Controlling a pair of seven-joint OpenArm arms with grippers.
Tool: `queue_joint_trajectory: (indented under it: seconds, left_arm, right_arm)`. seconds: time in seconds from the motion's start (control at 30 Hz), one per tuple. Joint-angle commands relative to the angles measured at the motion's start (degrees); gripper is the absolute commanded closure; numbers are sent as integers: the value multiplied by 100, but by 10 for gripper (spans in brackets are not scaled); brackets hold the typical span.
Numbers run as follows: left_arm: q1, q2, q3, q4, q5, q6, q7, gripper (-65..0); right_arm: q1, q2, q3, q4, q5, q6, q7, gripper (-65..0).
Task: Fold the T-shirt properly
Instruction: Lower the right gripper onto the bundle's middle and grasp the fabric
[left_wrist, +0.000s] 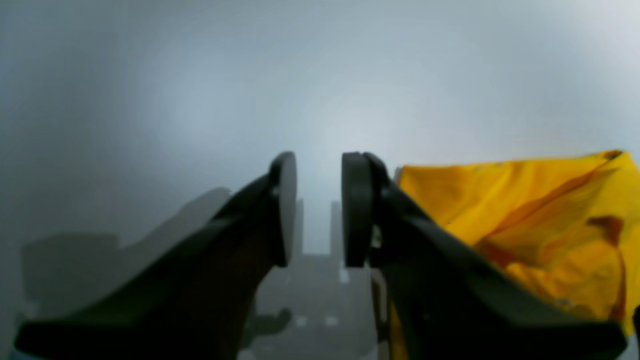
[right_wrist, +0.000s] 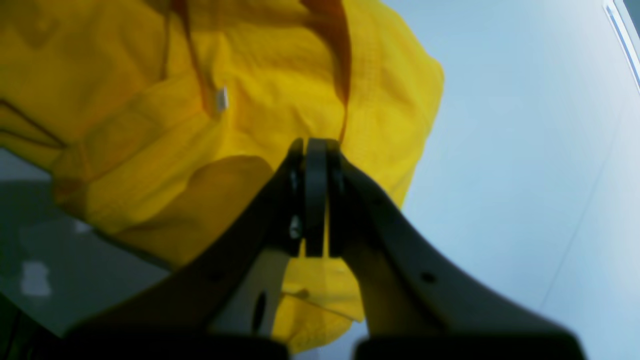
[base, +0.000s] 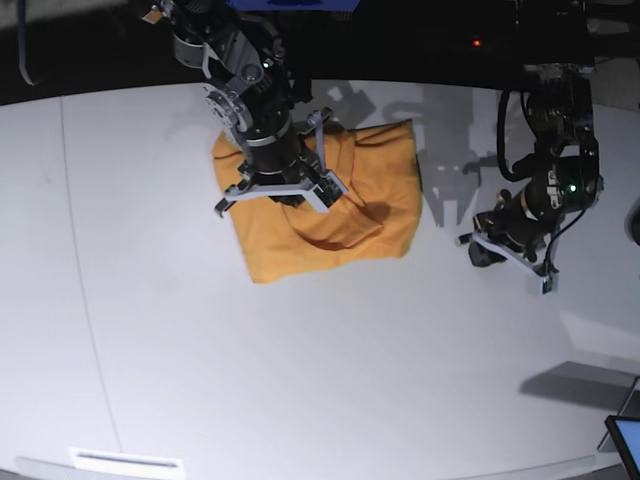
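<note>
The orange-yellow T-shirt (base: 375, 165) lies bunched and partly doubled over on the white table, behind the middle. My right gripper (base: 293, 196) is over its left half. In the right wrist view this gripper (right_wrist: 315, 197) has its jaws pressed together, with nothing between them and the cloth lying below them. My left gripper (base: 487, 252) sits to the right of the T-shirt and apart from it. In the left wrist view it (left_wrist: 319, 210) is open and empty, and the T-shirt (left_wrist: 530, 210) shows to its right.
The white table (base: 320, 380) curves along its front, with a dark background behind its far edge. A white label (base: 127, 462) lies at the front left. A screen corner (base: 626, 440) shows at the bottom right.
</note>
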Motion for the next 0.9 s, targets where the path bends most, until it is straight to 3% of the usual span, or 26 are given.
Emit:
queue_joint_trajectory:
  seconds: [0.0,0.5,0.73,0.87]
  left_arm:
    - [-70,-76,-30,92,-33,-16,-102,-148]
    - [9,-67,-30,127,-33,-16,-111,-148]
    - [88,-76,-39,127,-33,-16,-111,-148]
    - [106,-94,-83,127,-33,-16,-111,-148]
  right_arm:
    - [57,-84,6,96,-47,-34,108,-3]
    - [171,-84,15,-466,-30,-25,469,-3]
    - [505,-101,270,-1240,876,-16,715,-3]
    - [690,-101,367,-1715,964,-16,900,-3]
